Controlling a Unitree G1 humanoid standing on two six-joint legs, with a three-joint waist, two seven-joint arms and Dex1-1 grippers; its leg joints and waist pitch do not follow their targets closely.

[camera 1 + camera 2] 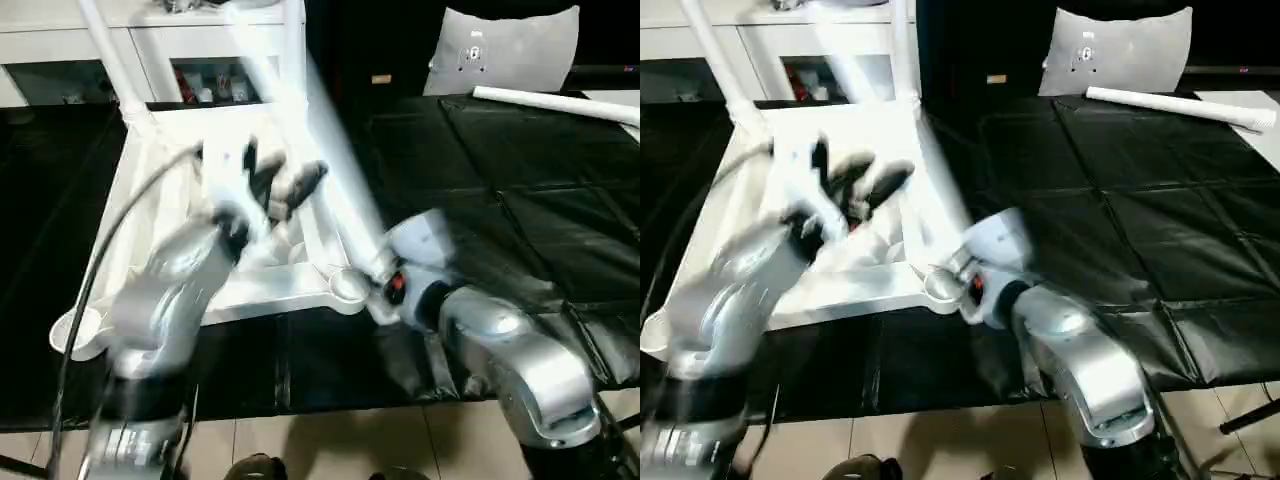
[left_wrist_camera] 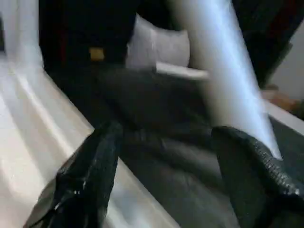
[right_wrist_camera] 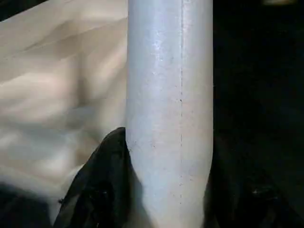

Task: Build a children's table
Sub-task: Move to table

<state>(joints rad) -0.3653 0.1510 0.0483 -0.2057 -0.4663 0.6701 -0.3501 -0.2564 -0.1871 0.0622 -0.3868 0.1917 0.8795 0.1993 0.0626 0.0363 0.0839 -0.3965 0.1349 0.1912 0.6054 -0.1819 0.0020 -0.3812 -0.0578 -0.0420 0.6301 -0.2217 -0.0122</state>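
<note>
- Left eye view is showing the table top (image 1: 150,210) lying underside up on the black mat (image 1: 520,220).
- The right gripper (image 1: 372,268) is clamping a white leg (image 3: 168,118) at the near right corner socket (image 1: 347,284).
- The left gripper (image 1: 275,185) is hovering above the top, fingers (image 2: 85,180) spread apart, holding nothing.
- Another leg (image 1: 555,102) is lying far right.

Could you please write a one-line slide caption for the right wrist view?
Right gripper, jaws closed around a white table leg, beside the upturned tabletop.
</note>
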